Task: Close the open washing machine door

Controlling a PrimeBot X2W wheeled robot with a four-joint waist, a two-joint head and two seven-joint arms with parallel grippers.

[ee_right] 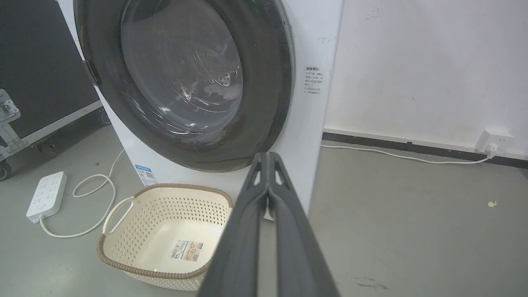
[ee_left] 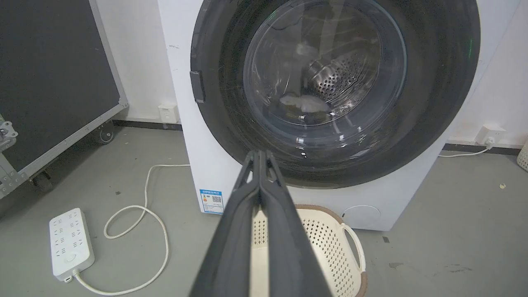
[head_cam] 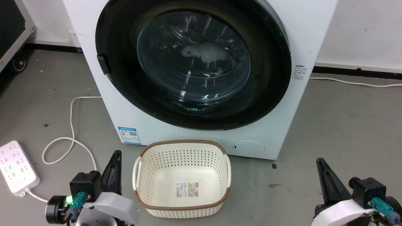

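Door (head_cam: 193,62), one; basket (head_cam: 157,171), one.

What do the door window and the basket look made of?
Round black washing machine door's bulging window: clear glass, probably; sharp reflections, see-through. Cream perforated basket: moulded plastic, matte, evenly punched holes; brown rim likely plastic too.

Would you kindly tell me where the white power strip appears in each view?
Head view: power strip at the lower left edge.
Left wrist view: power strip at lower left.
Right wrist view: power strip at the left, below middle.
Shared landmark: the blue label sticker, to its right in every view.
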